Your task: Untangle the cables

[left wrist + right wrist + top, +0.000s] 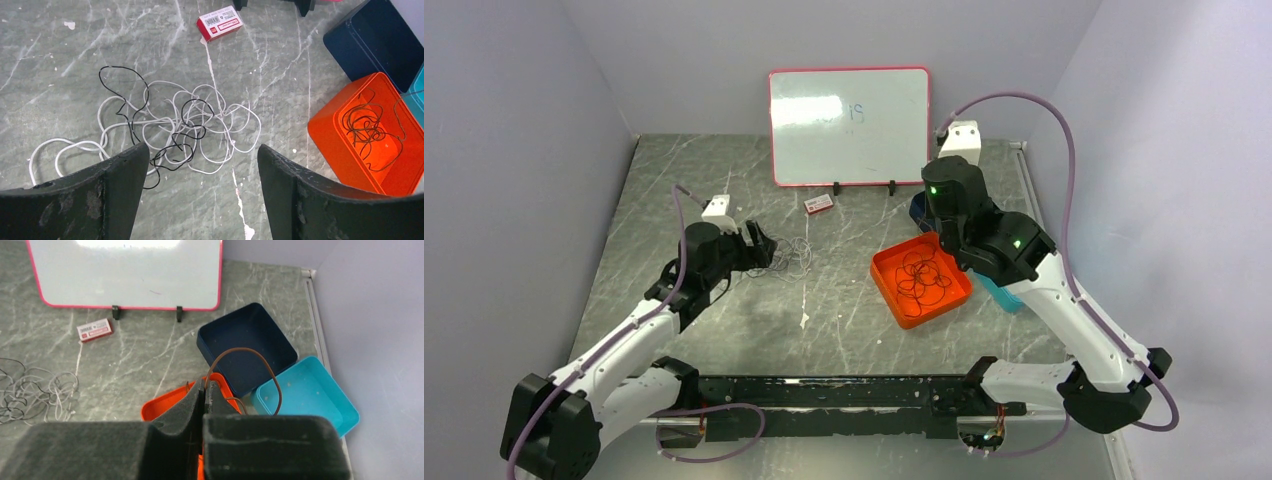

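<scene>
A loose tangle of thin white and black cables [175, 130] lies on the grey table, also seen in the top view as cables [792, 255] and at the left of the right wrist view as cables [35, 390]. My left gripper [202, 150] hangs open just short of the tangle with nothing between its fingers; in the top view the left gripper [762, 246] is at the tangle's left. My right gripper [205, 385] is shut on a thin brown cable [240, 349] that loops up over the orange tray [160, 407]. Several dark cables [367, 127] lie coiled in the orange tray [894, 290].
A navy bin [250, 345] and a teal bin [305, 395] stand behind and to the right of the orange tray. A whiteboard [851, 125] stands at the back with a small red box [819, 203] in front of it. A black rail [844, 395] runs along the near edge.
</scene>
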{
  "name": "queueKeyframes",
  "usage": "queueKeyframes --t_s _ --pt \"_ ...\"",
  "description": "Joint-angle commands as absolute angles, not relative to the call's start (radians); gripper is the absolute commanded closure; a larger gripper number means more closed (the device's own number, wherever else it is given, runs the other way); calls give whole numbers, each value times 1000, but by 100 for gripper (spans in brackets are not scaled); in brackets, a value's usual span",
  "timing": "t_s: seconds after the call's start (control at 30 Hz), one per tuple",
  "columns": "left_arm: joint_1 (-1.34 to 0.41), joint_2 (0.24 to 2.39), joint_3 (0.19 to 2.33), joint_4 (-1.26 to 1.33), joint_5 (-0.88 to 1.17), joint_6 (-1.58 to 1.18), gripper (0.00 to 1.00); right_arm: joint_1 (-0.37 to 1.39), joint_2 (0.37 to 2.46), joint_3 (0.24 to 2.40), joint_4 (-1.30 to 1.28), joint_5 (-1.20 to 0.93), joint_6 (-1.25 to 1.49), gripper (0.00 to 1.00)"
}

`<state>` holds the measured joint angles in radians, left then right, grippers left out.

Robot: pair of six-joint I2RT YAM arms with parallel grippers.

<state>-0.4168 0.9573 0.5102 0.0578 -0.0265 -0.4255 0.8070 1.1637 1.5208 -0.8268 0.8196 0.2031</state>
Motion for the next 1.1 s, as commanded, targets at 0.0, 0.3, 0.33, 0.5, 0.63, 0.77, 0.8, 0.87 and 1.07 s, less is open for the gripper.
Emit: queueKeyframes --t_s 0.0,0.3,0.33,0.5,0.63,0.77,0.8,0.87,1.07 --pt "-416 930 539 30 -57 -411 17 791 1155 1506 -884 819 267 100" --pt "-415 947 549 32 -49 -413 18 764 1153 1462 -945 768 318 100" --pt "-416 948 550 33 -49 -412 18 756 1156 1448 -951 754 326 100" --pt "-416 949 554 27 -60 -410 18 725 1134 1355 -910 648 369 100" --pt "-416 947 561 4 -61 -406 18 706 1124 1271 -881 610 409 100" --pt "-414 934 557 1 -64 -402 18 666 1146 1179 -856 576 421 100" --pt "-414 932 558 0 -66 -401 18 648 1154 1160 -849 560 417 100" --pt "-415 933 561 -3 -68 -398 18 608 1173 1120 -831 526 408 100" --pt "-415 929 560 -8 -67 -400 18 499 1197 1040 -739 418 360 100"
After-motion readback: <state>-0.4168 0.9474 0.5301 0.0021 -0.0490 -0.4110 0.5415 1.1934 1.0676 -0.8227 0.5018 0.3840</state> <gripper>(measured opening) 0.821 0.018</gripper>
